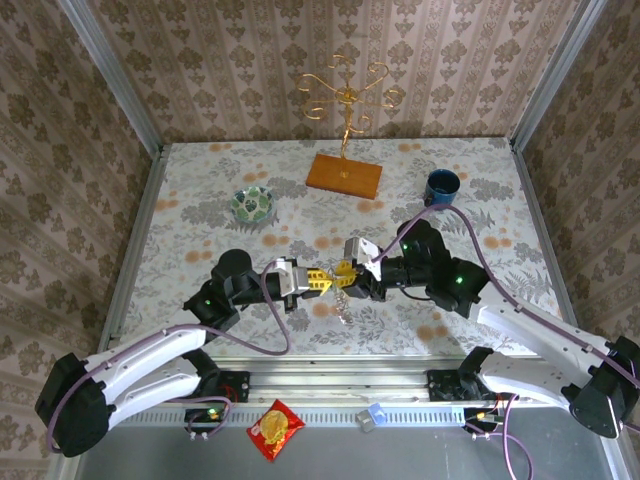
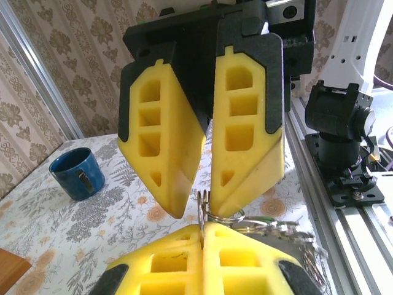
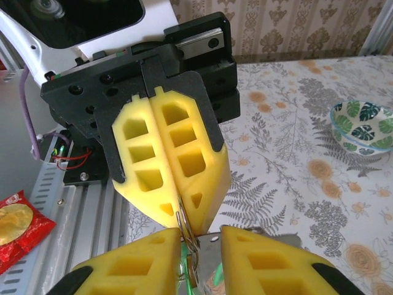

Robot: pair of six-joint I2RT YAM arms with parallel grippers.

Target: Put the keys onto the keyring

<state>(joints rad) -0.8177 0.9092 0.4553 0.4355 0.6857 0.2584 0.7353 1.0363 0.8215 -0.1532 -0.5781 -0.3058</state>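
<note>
Above the floral-patterned counter [image 1: 190, 215], nearer than and to the right of the green-and-white patterned bowl [image 1: 252, 205], the left claw [image 1: 318, 282] is clamped tight on the thin grey metal keyring [image 1: 343, 296], holding the hoop on edge; flat silvery keys [image 2: 288, 236] dangle from it on the side away from the bowl; farther right of the bowl again, the right claw [image 1: 347, 271] meets the left one tip to tip, its yellow fingers [image 3: 264, 261] parted, the hoop's wire standing in the gap and apparently unpinched. The ring looks stiff, light and slick, its bunch free to swing; a firm pinch on bare wire, clear of the keys, seems the safest hold.
</note>
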